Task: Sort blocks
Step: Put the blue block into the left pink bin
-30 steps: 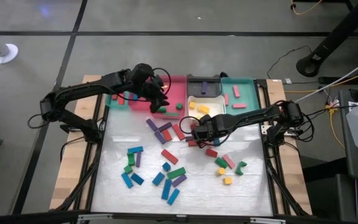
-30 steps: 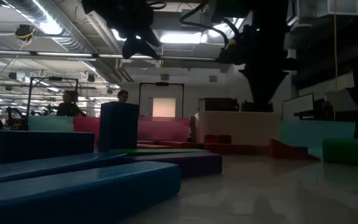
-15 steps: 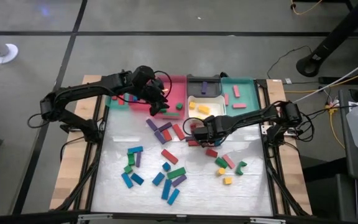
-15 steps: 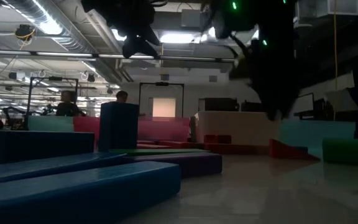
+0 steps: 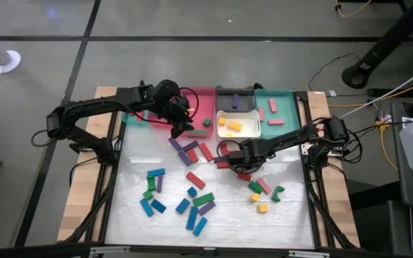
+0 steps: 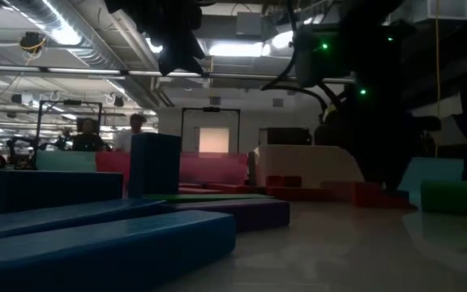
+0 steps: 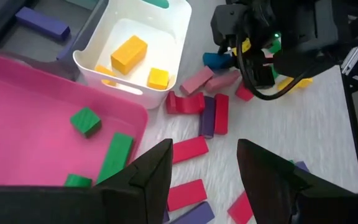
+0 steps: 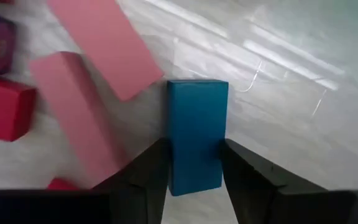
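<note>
Small coloured blocks [image 5: 192,197] lie scattered over the white table. A blue block [image 8: 196,137] lies flat on the table beside two pink blocks [image 8: 73,106] and a red one [image 8: 2,109]. My right gripper [image 8: 194,180] points down over it near the table's middle [image 5: 234,154], its fingers on the block's two long sides. My left gripper [image 7: 204,168] hangs open and empty above the near edge of the pink tray [image 7: 23,118], where green blocks [image 7: 114,155] lie. Yellow blocks [image 7: 129,53] rest in the white tray [image 7: 166,15]. My right gripper has the blue block between its two fingers, one on each long side [image 8: 174,155], near the block's end closest to the camera. The fingers come from above, pointing down, across the block's width. The block lies flat on the table.
Along the far edge stand a teal tray [image 5: 136,115], the pink tray [image 5: 205,104], a black tray [image 5: 235,97], the white tray [image 5: 253,129] and another teal tray [image 5: 282,107]. Red and purple blocks [image 5: 192,150] lie between the two grippers.
My right gripper has sunk from well above the table down onto the blocks near the table's middle, its wrist rolling on the way.
</note>
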